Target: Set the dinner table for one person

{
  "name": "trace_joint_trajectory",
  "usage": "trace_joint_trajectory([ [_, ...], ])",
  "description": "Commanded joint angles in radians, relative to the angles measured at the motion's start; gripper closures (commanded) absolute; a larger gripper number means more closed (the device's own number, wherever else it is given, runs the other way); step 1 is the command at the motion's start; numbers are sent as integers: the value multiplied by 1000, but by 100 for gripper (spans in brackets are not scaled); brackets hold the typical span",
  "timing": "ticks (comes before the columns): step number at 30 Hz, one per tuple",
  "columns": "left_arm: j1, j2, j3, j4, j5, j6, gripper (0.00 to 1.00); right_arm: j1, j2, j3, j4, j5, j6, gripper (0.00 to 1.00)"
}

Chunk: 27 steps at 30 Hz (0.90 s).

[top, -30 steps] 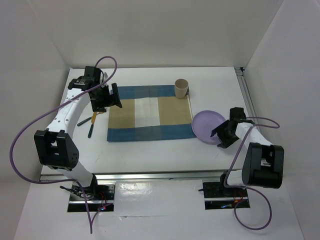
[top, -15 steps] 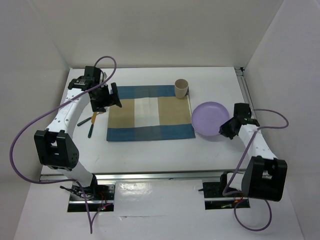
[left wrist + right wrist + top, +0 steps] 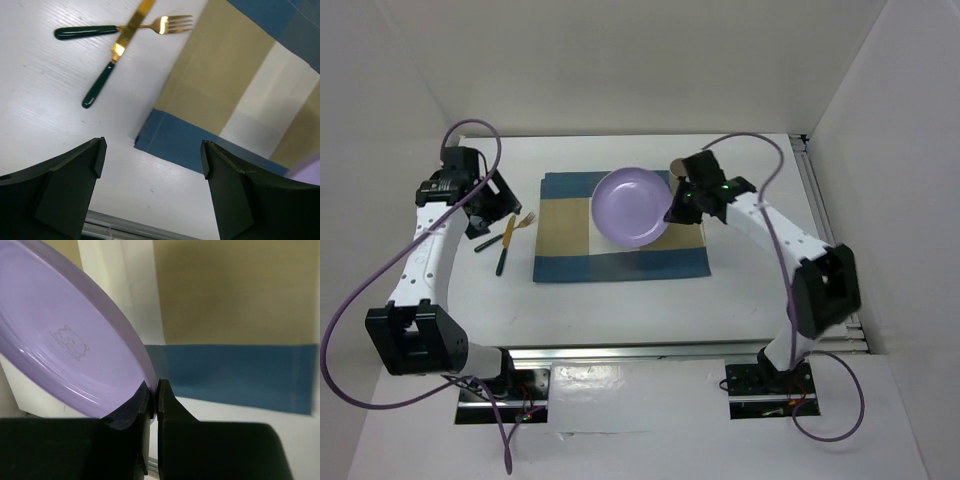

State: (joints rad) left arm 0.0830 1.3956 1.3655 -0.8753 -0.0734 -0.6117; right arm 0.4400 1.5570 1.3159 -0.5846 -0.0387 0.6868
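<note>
A lilac plate [image 3: 630, 207] hangs tilted over the middle of the blue-and-tan placemat [image 3: 570, 262] on the white dinner table [image 3: 620, 310]. My right gripper [image 3: 674, 205] is shut on the plate's right rim. In the right wrist view the jaws of that gripper [image 3: 154, 389] pinch the plate's edge [image 3: 65, 335] above the placemat [image 3: 235, 371]. My left gripper [image 3: 486, 212] stands open and holds nothing, left of the mat. In the left wrist view this gripper [image 3: 152, 152] is over bare table, with a green-handled gold fork [image 3: 125, 28] and knife [image 3: 107, 64] crossed beyond it.
A tan cup [image 3: 675, 165] stands at the mat's far right corner, mostly hidden by my right arm. The fork [image 3: 526, 219] and knife [image 3: 503, 256] lie just left of the mat. A metal rail [image 3: 817, 195] runs down the table's right edge.
My right gripper shut on the plate at the table's right side and carried it left over the placemat. My left arm swung left off the mat, still open.
</note>
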Motion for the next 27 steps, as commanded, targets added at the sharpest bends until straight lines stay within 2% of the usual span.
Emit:
trace_joint_trajectory([
  [1,34,-12,-20,1,-68,-28,6,23,170,133,26,-96,2,100],
  [6,84,84,-74,-11,-58,-17,7,36,438,296,37,-148,14,100],
  [9,109,146,-108,16,-19,-28,7,46,540,390,19,-148,5,100],
  [16,144,293,-152,107,-28,-28,7,46,612,404,40,-150,16,99],
  [17,144,308,-143,107,-28,-28,7,46,612,404,40,-150,16,95],
  [18,153,333,-143,116,-37,-28,7,46,624,404,29,-150,16,83],
  [19,153,342,-143,116,-37,-28,7,46,624,413,29,-150,16,76],
  [21,153,358,-132,116,-52,-28,7,46,624,413,29,-150,16,51],
  [22,153,358,-132,116,-69,-28,7,46,615,413,29,-150,16,31],
  [24,162,378,-132,116,-81,-19,7,46,582,404,20,-129,7,23],
  [27,162,402,-132,139,-109,-10,7,55,523,404,8,-109,-6,18],
])
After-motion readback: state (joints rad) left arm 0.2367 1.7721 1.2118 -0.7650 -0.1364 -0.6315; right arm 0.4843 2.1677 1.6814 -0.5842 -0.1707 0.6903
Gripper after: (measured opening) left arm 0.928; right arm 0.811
